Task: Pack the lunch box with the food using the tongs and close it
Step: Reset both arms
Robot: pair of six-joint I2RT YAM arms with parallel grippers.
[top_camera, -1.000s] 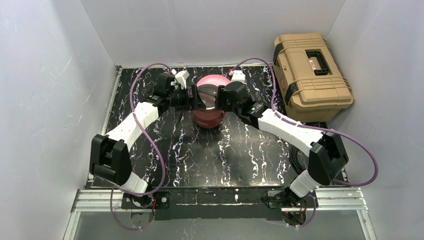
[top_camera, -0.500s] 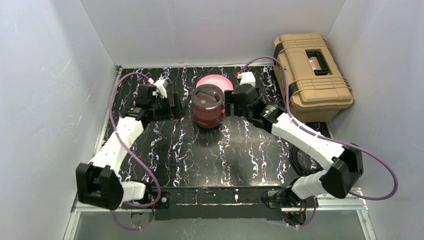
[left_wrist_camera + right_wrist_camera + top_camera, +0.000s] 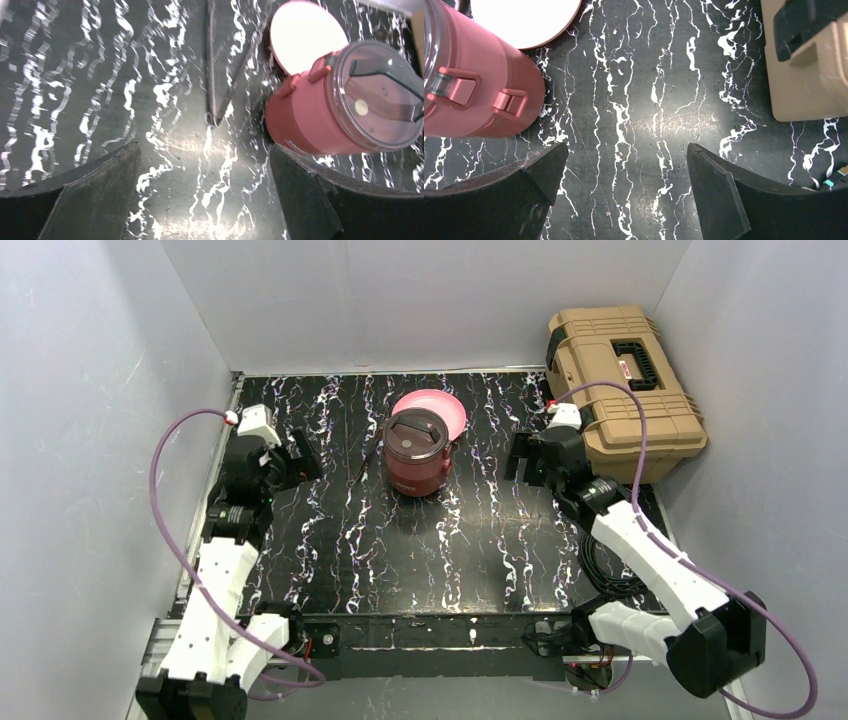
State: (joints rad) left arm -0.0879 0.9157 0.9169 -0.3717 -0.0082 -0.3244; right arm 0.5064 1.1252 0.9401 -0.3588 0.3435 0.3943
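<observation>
Fingers (image 3: 100, 195) of my left gripper (image 3: 204, 150) stand wide apart and hold nothing. My right gripper (image 3: 627, 147) is equally wide and empty.

Location: the lunch box (image 3: 418, 452) stands upright at upper centre of the overhead view, lid on, just in front of the pink plate (image 3: 452, 412). The tongs (image 3: 366, 452) lie flat on the desk (image 3: 470, 530) just left of the box, not touching it. No food is visible; I cannot tell the contents through the lid.

Handling, as I judge it:
- Lunch box: rigid, smooth and round, so likely slippery under a side squeeze, and tall enough to tip. Take hold at the dark lid handle, or across the wall near the latches.
- Tongs: light, thin and springy, and lying low against the desk. Take hold across both arms near the joined end, which sits at centre of the left wrist view.
</observation>
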